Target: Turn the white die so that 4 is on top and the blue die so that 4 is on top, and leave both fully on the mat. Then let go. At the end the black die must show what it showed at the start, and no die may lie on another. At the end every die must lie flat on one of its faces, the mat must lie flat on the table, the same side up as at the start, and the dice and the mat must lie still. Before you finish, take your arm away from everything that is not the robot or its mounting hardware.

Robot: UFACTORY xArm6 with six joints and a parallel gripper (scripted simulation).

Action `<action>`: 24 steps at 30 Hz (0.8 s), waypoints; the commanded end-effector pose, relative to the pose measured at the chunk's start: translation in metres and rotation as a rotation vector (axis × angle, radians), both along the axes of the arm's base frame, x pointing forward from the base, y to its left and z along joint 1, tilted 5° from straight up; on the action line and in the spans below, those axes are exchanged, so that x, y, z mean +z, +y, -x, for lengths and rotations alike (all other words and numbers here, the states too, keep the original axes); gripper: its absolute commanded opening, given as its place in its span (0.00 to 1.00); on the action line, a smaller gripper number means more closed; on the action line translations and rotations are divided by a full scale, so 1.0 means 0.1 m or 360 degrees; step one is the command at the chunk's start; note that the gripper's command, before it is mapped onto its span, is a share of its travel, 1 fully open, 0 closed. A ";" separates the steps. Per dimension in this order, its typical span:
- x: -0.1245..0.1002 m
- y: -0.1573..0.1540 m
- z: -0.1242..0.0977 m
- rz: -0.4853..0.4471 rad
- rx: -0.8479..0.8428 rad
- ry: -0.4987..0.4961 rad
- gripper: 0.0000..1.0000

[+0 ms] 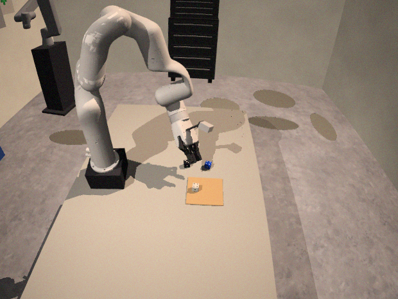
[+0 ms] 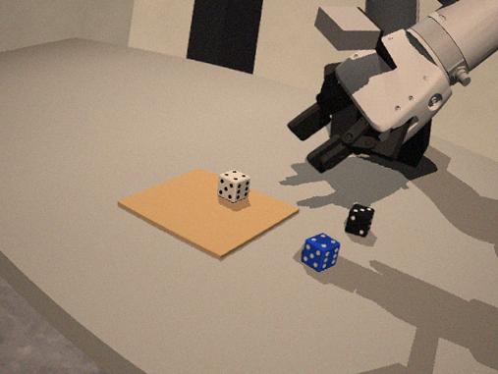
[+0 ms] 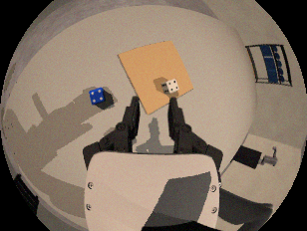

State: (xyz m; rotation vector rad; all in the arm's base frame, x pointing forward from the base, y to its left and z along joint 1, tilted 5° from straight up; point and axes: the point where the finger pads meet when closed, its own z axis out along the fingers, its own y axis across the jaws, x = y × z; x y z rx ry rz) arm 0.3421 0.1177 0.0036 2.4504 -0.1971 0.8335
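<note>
The end effector (image 2: 320, 143) hangs half open above the counter (image 2: 82, 90), holding nothing. The small white dotted die (image 2: 233, 185) sits on the flat orange mat (image 2: 185, 213), probably four up (dots are tiny). The small blue die (image 2: 320, 251) waits off the mat, near the black die (image 2: 360, 220). Next, grab blue.

Top view: black die (image 1: 186, 163) partly covered by the gripper (image 1: 194, 160) fingers; its pips too small to read. Blue die (image 1: 207, 165) and white die (image 1: 195, 187) pips also too small to count.

Wrist view: black die not visible, hidden beneath the gripper body. Blue die (image 3: 97, 96) top face shows four.

Exterior view: arm cut off by the top edge; table's (image 2: 106, 94) right side cut off.
</note>
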 end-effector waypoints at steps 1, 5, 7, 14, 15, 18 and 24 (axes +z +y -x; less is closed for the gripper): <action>0.00 -0.02 0.02 0.0029 -0.0084 0.0177 0.42; -0.01 0.02 0.04 -0.0028 -0.0139 0.0381 0.42; -0.01 0.03 0.04 -0.0047 -0.0147 0.0426 0.42; 0.04 0.19 -0.03 -0.0232 -0.0157 0.0691 0.42; 0.04 0.20 -0.03 -0.0234 -0.0157 0.0693 0.42; 0.07 0.27 -0.09 -0.0326 -0.0140 0.0773 0.42; 0.20 0.45 -0.28 -0.0547 -0.0070 0.0891 0.42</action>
